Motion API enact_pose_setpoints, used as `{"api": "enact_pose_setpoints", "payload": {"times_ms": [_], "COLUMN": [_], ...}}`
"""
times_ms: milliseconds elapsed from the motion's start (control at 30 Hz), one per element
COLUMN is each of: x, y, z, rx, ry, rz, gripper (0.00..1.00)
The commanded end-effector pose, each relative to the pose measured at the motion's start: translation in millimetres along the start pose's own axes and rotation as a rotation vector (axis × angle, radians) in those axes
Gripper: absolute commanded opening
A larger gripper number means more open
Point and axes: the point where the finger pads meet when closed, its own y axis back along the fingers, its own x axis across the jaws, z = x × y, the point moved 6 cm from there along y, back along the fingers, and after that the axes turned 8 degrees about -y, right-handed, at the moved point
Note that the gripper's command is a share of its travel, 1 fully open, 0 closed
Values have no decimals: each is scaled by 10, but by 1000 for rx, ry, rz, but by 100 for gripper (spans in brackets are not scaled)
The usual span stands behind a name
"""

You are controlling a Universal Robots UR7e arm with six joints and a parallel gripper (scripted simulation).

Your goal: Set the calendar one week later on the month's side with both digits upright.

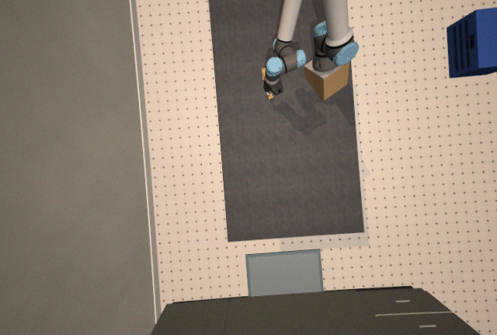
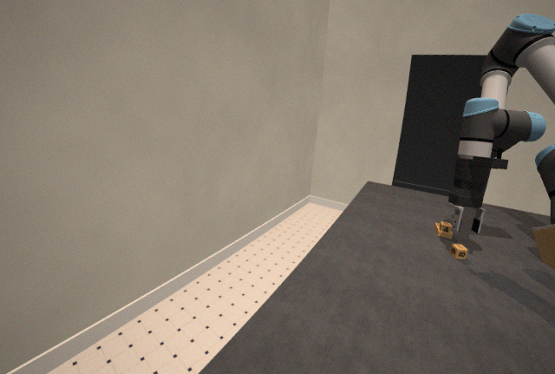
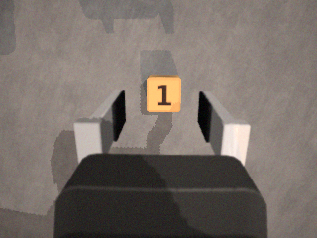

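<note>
A loose orange cube (image 3: 163,94) (image 2: 458,251) (image 1: 271,97) lies on the dark mat, with "1" on its top face and "8" on a side face. My gripper (image 3: 161,106) (image 2: 466,225) (image 1: 269,92) is open and empty. It points straight down, and its fingers stand on either side of the cube and a little above it. A small orange tray (image 2: 438,231) stands on the mat just left of the fingers, with the other cube (image 2: 446,226) in it. That cube's digit is too small to read. The arm mostly hides the tray in the overhead view.
A brown box (image 1: 327,80) (image 2: 545,244) stands under the arm's base, right of the gripper. The dark mat (image 1: 289,183) runs long toward a grey panel (image 1: 284,271) and a dark cabinet (image 1: 313,315). A blue crate (image 1: 474,42) stands far right on the floor.
</note>
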Motion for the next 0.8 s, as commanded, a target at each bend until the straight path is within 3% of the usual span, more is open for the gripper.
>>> {"api": "enact_pose_setpoints", "payload": {"times_ms": [0, 767], "x": [3, 3], "y": [16, 26], "z": [-37, -43], "rx": [-53, -60], "ry": [-2, -1], "rz": [17, 20], "gripper": [100, 100]}}
